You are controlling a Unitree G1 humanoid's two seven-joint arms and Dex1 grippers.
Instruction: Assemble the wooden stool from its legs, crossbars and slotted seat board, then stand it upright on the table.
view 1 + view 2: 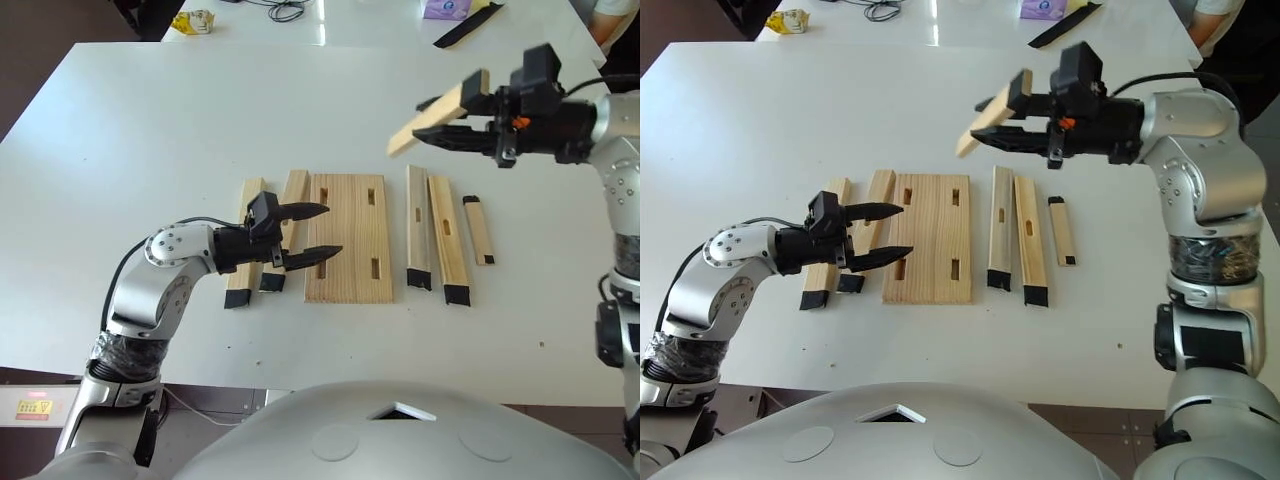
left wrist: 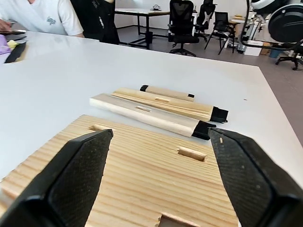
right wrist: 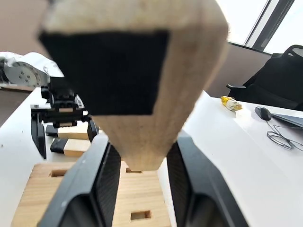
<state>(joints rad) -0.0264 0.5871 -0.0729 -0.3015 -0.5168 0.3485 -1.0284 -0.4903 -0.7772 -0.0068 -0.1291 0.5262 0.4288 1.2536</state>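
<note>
One wooden piece (image 1: 440, 112) aloft over your white table (image 1: 150, 130).
Upper right, your right gripper (image 1: 450, 132) clamps it; centre left, your left gripper (image 1: 331, 231) gapes low over the seat board (image 1: 348, 205).

1. The seat board (image 1: 348, 237) is lying flat on the table (image 1: 150, 120).
2. Two legs (image 1: 245, 240) are lying just left of it, and two more legs (image 1: 447, 238) just right.
3. The short crossbar (image 1: 478, 229) is lying farthest right.
4. The right gripper (image 1: 428, 118) is holding a wooden bar (image 1: 445, 108) in the air behind these.
</note>
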